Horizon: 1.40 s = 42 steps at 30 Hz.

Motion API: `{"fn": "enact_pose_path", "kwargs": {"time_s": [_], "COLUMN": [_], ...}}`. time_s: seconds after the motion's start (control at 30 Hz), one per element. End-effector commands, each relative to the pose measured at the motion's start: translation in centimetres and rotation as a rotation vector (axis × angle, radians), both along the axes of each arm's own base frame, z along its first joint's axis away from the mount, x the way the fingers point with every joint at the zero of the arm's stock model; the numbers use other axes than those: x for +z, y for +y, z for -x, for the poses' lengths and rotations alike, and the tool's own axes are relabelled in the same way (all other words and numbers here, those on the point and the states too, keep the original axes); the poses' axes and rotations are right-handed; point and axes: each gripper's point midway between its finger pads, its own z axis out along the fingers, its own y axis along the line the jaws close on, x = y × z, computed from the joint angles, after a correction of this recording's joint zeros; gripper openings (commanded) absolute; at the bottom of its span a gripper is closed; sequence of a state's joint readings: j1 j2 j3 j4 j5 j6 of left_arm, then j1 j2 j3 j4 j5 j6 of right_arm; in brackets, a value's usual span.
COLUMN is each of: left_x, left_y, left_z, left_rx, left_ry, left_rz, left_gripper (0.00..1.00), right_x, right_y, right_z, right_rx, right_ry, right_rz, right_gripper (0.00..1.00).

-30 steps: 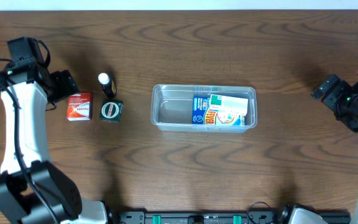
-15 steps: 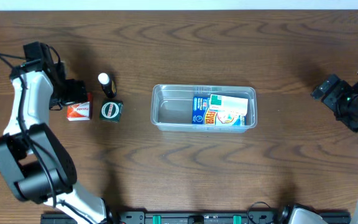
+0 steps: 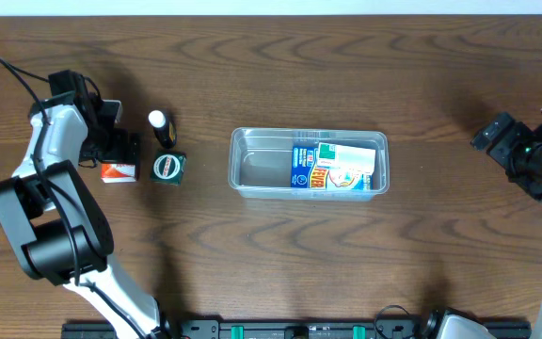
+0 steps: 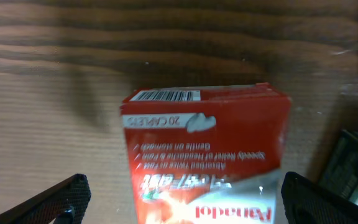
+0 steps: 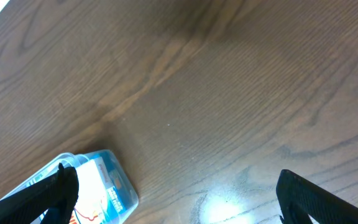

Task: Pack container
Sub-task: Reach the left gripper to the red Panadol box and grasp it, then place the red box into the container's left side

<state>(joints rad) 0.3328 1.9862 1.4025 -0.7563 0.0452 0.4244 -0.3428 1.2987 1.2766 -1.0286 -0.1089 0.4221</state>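
Wood of a dark brown table [image 3: 280, 56] filled the overhead view. At the far left, the left gripper [image 3: 120, 151] hung over a red Panadol box [image 3: 118, 172], hiding the box's upper part from above. In the left wrist view its two black fingertips [image 4: 58, 199] stood wide apart, one on each side of the box (no contact with the cardboard could be made out), so the claw was open and held nothing. The box lay flat, with its barcode end toward the wrist camera. Just right of it sat a small dark green box [image 3: 168, 167] with a round emblem on top; whether the two boxes touched could not be told. Just behind the green box stood a small dark bottle [image 3: 161, 127] with a white cap, upright.

Near the middle of the table, well apart from those three, lay the container [image 3: 252, 165], with its long side running left to right. In its right half lay a blue box [image 3: 301, 167] and, on top of its right part, a white and teal box [image 3: 348, 162]. At the far right edge, well apart from the container, the right gripper [image 5: 179, 193] hovered over the wood with its fingertips spread wide and empty. One corner of the container showed at the lower left of the right wrist view.
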Motion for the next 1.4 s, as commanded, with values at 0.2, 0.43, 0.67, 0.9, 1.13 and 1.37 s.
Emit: {"fn": "enact_pose_path", "kwargs": {"time_s": [0.2, 0.43, 0.67, 0.9, 1.13, 1.37], "left_x": [-2.0, -1.9, -0.3, 6.6, 16.7, 23.7], "left_y": [0.5, 0.5, 0.6, 0.4, -3.1, -12.6], "left_z": [-0.2, -0.3, -0.5, -0.3, 1.6, 3.7], "left_rx": [-0.020, 0.025, 0.155, 0.190, 0.158, 0.054], "left_ry": [0.033, 0.025, -0.015, -0.147, -0.364, -0.540], "left_rz": [-0.004, -0.001, 0.007, -0.019, 0.007, 0.182], "left_gripper": [0.89, 0.68, 0.64, 0.64, 0.65, 0.64], "right_x": [0.2, 0.2, 0.2, 0.2, 0.2, 0.2], "right_y": [0.0, 0.0, 0.0, 0.0, 0.0, 0.0], "right_z": [0.0, 0.0, 0.0, 0.0, 0.0, 0.0], "right_rx": [-0.014, -0.014, -0.014, -0.014, -0.014, -0.014], "right_ry": [-0.006, -0.005, -0.006, -0.006, -0.006, -0.006], "right_rz": [-0.009, -0.009, -0.009, -0.009, -0.009, -0.009], "right_gripper": [0.99, 0.99, 0.99, 0.99, 0.99, 0.99]}}
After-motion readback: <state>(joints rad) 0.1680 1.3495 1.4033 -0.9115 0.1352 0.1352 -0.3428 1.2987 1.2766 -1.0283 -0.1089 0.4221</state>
